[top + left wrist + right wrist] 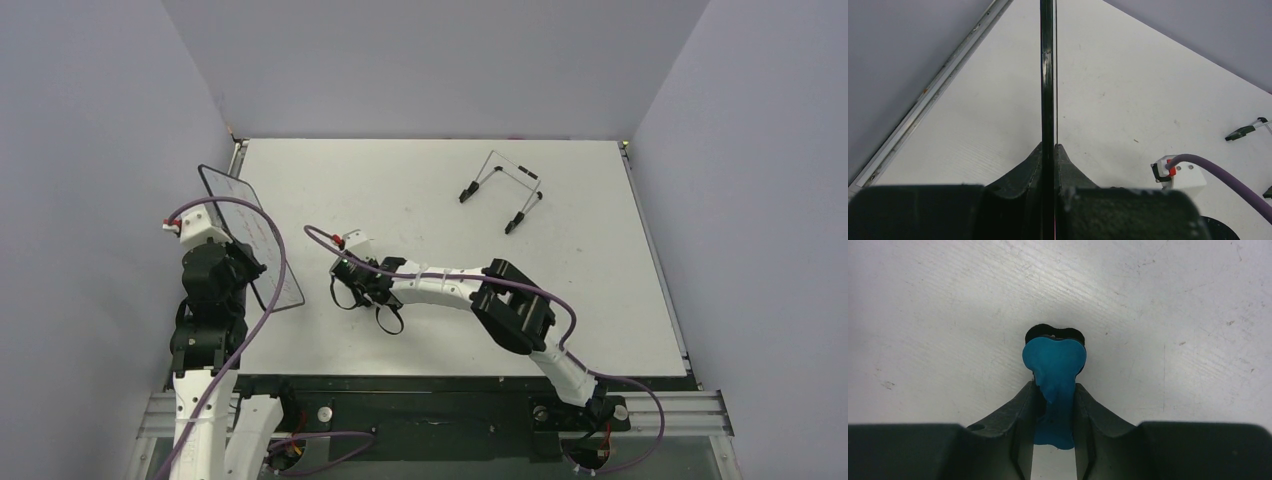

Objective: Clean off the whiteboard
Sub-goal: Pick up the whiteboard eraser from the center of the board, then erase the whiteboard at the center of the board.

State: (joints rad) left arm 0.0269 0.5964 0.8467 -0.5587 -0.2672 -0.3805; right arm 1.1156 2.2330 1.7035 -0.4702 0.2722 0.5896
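Pinched edge-on between jaws of left gripper [1049, 149]: whiteboard [1047, 75], black rim running straight ahead past the fingertips. Pinched between jaws of right gripper [1055, 388]: blue eraser [1054, 357], lobed end protruding just beyond the tips, over table [948, 300]. Wire stand [503, 190] well apart from both sets of jaws.

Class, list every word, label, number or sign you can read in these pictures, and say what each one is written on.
On the whiteboard: faint handwritten lines, too small to read; the left wrist view shows only its edge.
On the blue eraser and the wire stand: no text visible.
So nothing is readable.
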